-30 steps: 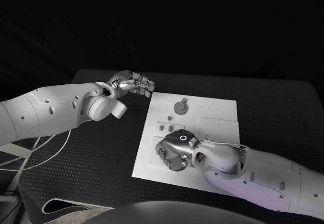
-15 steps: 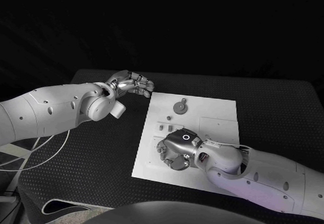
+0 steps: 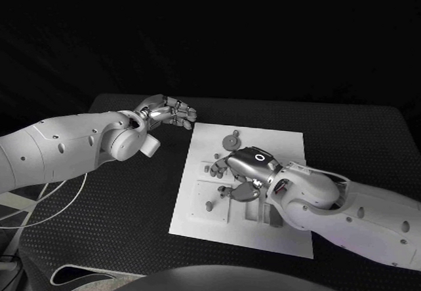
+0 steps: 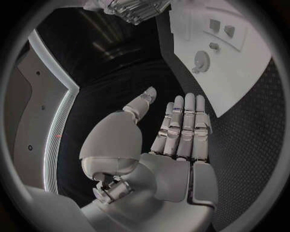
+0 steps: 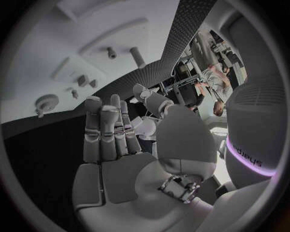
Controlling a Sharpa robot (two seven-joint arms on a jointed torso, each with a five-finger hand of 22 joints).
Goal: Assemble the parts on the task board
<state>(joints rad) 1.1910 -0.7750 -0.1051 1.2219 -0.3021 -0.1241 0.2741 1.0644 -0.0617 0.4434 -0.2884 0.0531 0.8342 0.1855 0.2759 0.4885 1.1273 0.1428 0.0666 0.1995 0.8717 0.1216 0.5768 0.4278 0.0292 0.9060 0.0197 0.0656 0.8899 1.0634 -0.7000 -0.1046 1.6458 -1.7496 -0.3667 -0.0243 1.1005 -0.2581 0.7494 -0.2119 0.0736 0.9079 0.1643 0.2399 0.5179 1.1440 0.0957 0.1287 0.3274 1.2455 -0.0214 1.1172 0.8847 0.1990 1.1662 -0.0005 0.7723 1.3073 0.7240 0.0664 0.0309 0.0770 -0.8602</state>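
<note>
The white task board [image 3: 286, 146] lies in the middle of the black table. A round grey part [image 3: 232, 141] sits near its far edge, and small grey parts [image 3: 214, 165] lie at its left side. My right hand [image 3: 246, 173] hovers over the board's middle, holding nothing. In the right wrist view its fingers [image 5: 106, 130] are partly bent, with the round part [image 5: 45, 102] and two pegs [image 5: 137, 57] on the board beyond. My left hand [image 3: 171, 110] hangs off the board's far left corner, fingers [image 4: 181, 125] straight, empty.
Black table mat [image 3: 122, 200] surrounds the board on all sides. A short peg [image 3: 207, 201] and a recessed slot [image 3: 264, 214] show on the board's near half. White cables [image 3: 37, 205] hang off the table's left edge.
My right hand has risen from the board's near left part and moved farther in, over its middle, uncovering the near half. My left hand has barely shifted.
</note>
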